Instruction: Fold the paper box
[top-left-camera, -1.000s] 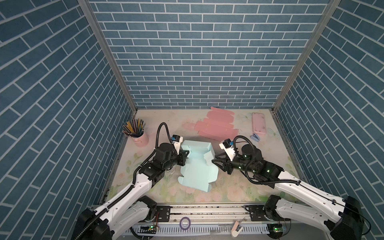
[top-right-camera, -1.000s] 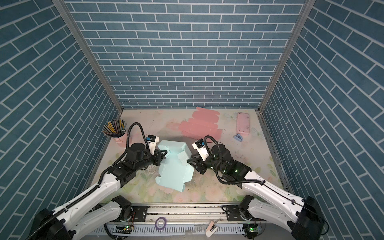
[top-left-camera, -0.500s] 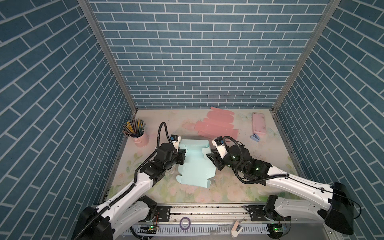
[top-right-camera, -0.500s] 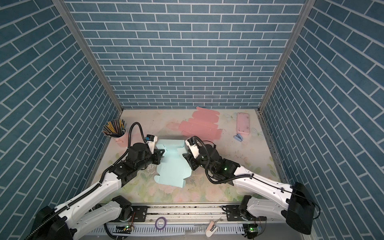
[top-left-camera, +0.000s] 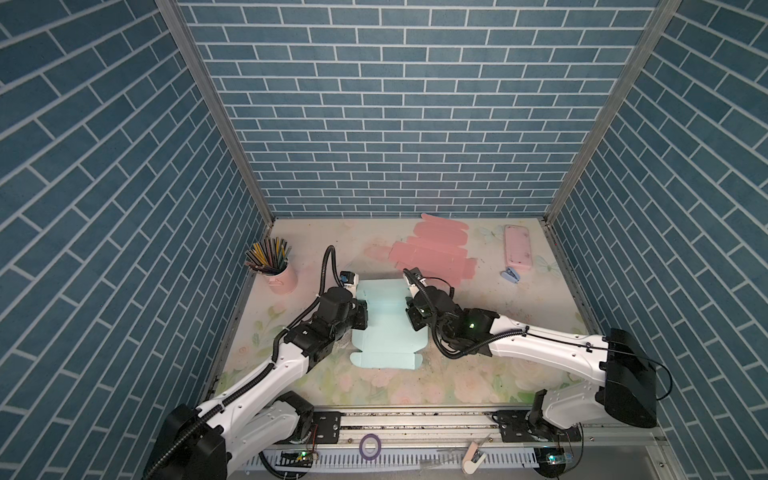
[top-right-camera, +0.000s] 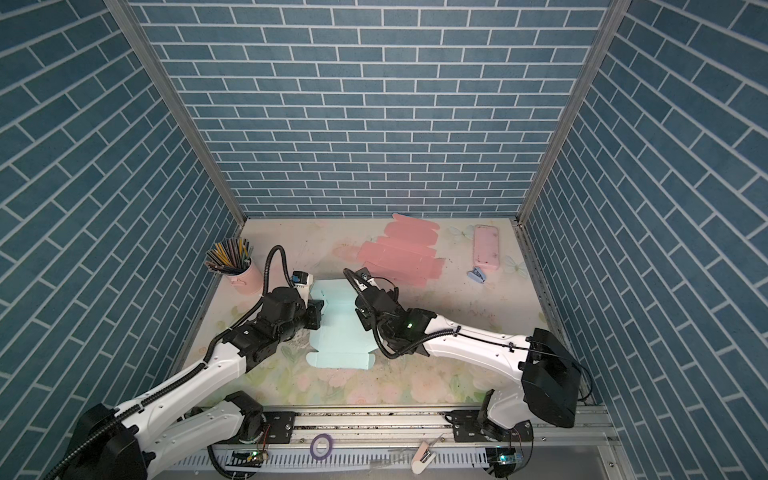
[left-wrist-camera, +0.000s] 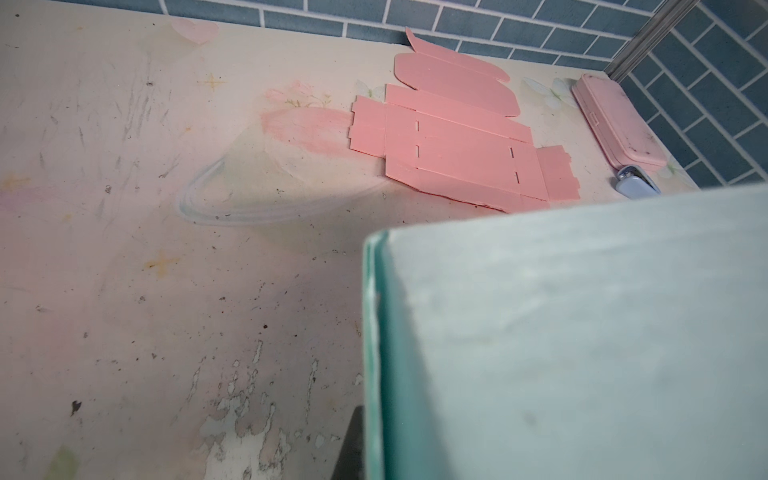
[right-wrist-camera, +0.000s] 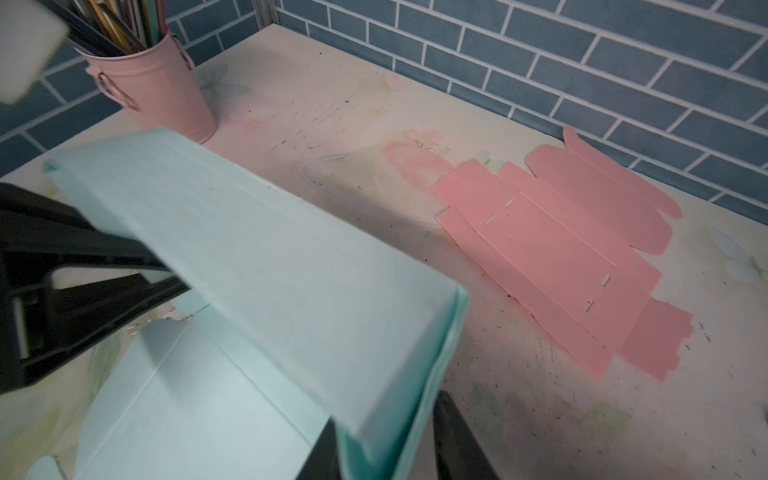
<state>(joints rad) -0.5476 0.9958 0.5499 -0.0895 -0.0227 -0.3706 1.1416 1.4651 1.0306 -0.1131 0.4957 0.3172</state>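
The light blue paper box (top-left-camera: 384, 328) (top-right-camera: 338, 336) lies mid-table, partly folded, with its side walls raised and a flap flat towards the front. My left gripper (top-left-camera: 361, 318) (top-right-camera: 318, 318) is shut on the box's left wall. In the left wrist view that wall (left-wrist-camera: 561, 332) fills the right half, with one dark finger (left-wrist-camera: 352, 449) against its outer face. My right gripper (top-left-camera: 411, 311) (top-right-camera: 360, 318) (right-wrist-camera: 390, 449) straddles the doubled right wall (right-wrist-camera: 270, 257). Its fingers stand on either side, with a slim gap at the outer finger.
A flat pink box blank (top-left-camera: 432, 253) lies behind the blue box. A pink cup of pencils (top-left-camera: 276, 270) stands at the back left. At the back right are a pink case (top-left-camera: 517, 247) and a small blue clip (top-left-camera: 510, 274). Brick walls enclose three sides.
My right gripper has moved left and further back onto the box's right wall, and its jaws have narrowed around it. The left gripper has kept its hold.
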